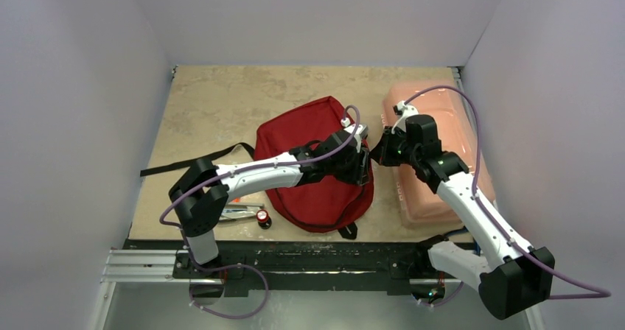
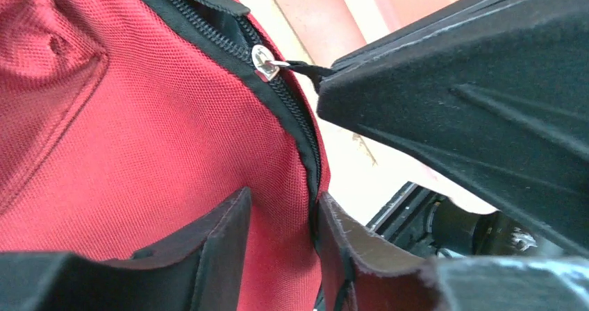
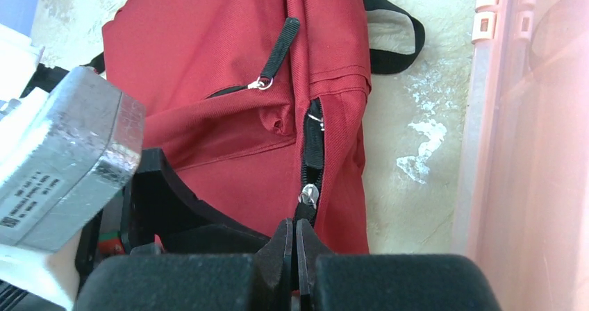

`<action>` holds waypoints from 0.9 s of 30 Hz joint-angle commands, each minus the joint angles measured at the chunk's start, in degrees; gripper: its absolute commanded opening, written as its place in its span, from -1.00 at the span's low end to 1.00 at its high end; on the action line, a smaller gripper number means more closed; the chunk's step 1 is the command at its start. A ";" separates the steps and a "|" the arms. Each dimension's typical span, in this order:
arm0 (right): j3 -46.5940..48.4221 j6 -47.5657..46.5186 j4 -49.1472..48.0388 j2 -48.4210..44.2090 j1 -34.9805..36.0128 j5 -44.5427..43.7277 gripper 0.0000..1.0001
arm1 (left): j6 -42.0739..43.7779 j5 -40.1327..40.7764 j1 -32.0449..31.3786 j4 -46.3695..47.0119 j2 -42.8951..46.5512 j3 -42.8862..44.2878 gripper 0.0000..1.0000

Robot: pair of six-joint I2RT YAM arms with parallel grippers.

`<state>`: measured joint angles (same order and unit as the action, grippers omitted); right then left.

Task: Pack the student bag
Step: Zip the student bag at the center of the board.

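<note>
The student bag [image 1: 309, 127] [image 2: 139, 130] [image 3: 208, 61], dark red with black zippers, lies flat mid-table. My left gripper [image 1: 362, 169] [image 2: 285, 196] reaches across it and is closing around a ridge of red fabric beside the side zipper, one finger on each side. My right gripper [image 1: 377, 153] [image 3: 294, 224] sits at the bag's right edge, shut on the black pull tab [image 2: 302, 66] of the silver zipper slider [image 2: 264, 62] [image 3: 308, 195]. Above the slider the zipper gapes a little. A second pull tab [image 3: 278, 51] lies on the front pocket.
A pale pink translucent box [image 1: 435, 153] [image 3: 528, 151] lies just right of the bag, under my right arm. A black strap [image 1: 191, 164] trails left. A small red-capped item [image 1: 262, 217] and a thin tool [image 1: 236, 212] lie near the left arm's base. Walls enclose the table.
</note>
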<state>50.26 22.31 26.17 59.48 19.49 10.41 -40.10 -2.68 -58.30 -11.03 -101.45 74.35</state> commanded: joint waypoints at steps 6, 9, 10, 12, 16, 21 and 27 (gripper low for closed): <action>6.73 4.53 -1.99 3.83 -0.14 -6.64 -1.00 | 2.00 0.30 0.03 4.01 1.60 -5.58 -1.00; 11.78 5.04 -0.28 9.45 -0.28 -14.12 -1.00 | 2.33 0.02 0.03 8.50 3.94 -11.56 -1.00; 13.35 4.65 -0.80 11.39 -0.39 -15.05 -1.00 | 2.08 -0.15 -0.05 9.62 4.17 -12.90 -1.00; 17.73 3.94 -0.92 16.00 -0.62 -15.65 -1.00 | 1.25 -1.42 -0.10 10.09 4.00 -14.40 -1.00; 24.15 2.33 -0.18 23.77 -0.93 -19.64 -1.00 | 0.58 -1.88 -0.87 12.89 4.32 -15.90 -1.00; 26.81 0.03 -1.70 27.68 -1.22 -23.16 -1.00 | 0.72 -3.11 -1.01 14.00 3.97 -16.21 -1.00; 27.70 -1.65 -2.43 28.67 -1.22 -25.07 -1.00 | 0.42 -5.25 -1.54 15.74 3.25 -16.99 -1.00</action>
<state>74.02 23.27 32.38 90.02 19.53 -7.77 -39.46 -2.48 -58.04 7.22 -98.63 59.24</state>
